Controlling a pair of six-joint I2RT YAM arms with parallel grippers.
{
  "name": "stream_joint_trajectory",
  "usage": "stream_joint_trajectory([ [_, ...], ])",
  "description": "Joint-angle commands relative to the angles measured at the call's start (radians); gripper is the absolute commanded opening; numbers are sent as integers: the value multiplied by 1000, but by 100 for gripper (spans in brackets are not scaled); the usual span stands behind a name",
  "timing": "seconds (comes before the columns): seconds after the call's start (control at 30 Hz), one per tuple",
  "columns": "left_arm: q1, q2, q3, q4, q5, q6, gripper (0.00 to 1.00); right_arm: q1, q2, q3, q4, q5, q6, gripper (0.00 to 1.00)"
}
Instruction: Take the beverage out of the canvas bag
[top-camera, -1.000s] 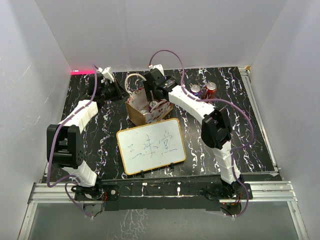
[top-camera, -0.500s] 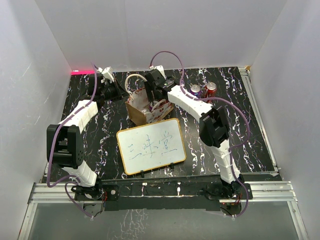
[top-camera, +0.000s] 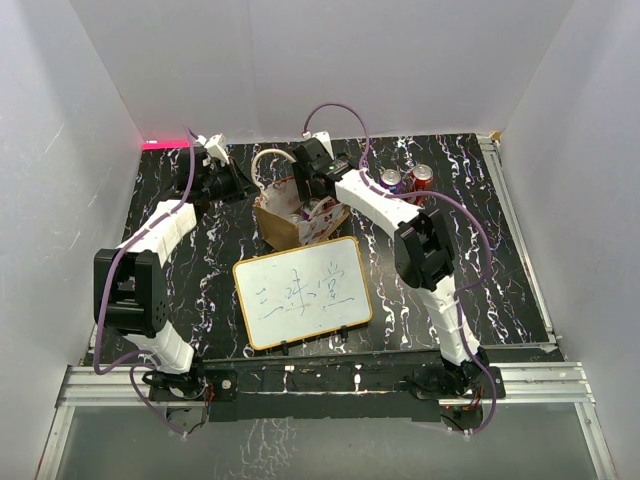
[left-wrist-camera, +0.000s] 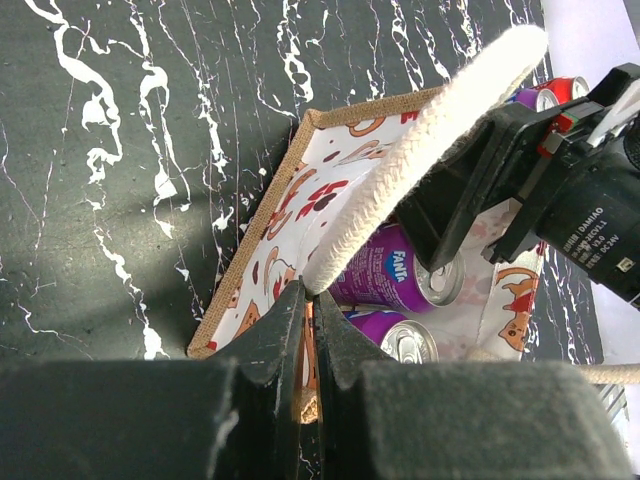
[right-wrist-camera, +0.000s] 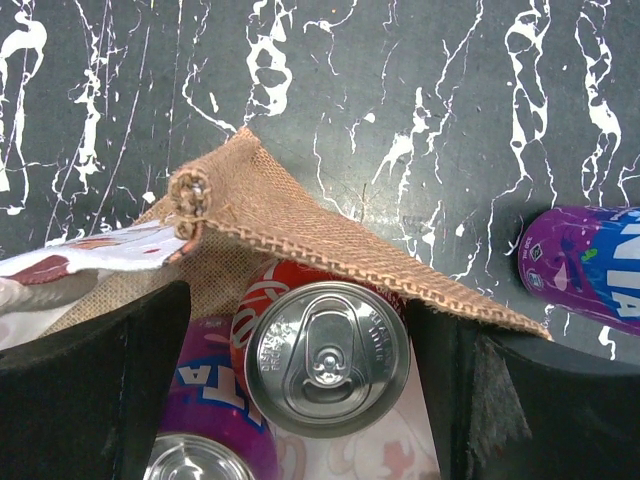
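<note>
The tan canvas bag (top-camera: 283, 226) stands open at the back of the table, with a cream handle (left-wrist-camera: 430, 140). My left gripper (left-wrist-camera: 312, 300) is shut on the bag's burlap rim at the foot of that handle; in the top view it (top-camera: 240, 190) is at the bag's left side. My right gripper (right-wrist-camera: 298, 300) is open inside the bag's mouth, one finger on each side of an upright red cola can (right-wrist-camera: 327, 357). The right finger is against the can, and a small gap shows on the left. Two purple Fanta cans (left-wrist-camera: 400, 275) lie in the bag beside it.
A purple can (top-camera: 390, 180) and a red can (top-camera: 421, 177) stand on the table right of the bag; the purple one shows in the right wrist view (right-wrist-camera: 585, 265). A wood-framed whiteboard (top-camera: 302, 290) lies in front of the bag. White walls enclose the table.
My right gripper has moved slightly right and further into the bag's mouth. The bag has shifted a little to the right. The left gripper keeps its hold.
</note>
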Motion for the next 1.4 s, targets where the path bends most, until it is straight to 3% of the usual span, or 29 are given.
stream_joint_trajectory([
  [0.0,5,-44,-2,6,9,0,0,-29,69,23,-32,-16,-9,92],
  [0.33,5,-42,-2,6,11,-1,0,-43,103,28,0,-23,1,85],
  [0.63,5,-38,-2,8,15,-6,0,-42,54,62,20,-102,-13,48],
  [0.9,5,-39,-8,23,33,-9,0,-41,-112,-85,198,-214,-8,25],
  [1.37,-47,-77,-40,57,37,13,0,-41,-164,-87,250,-295,63,14],
])
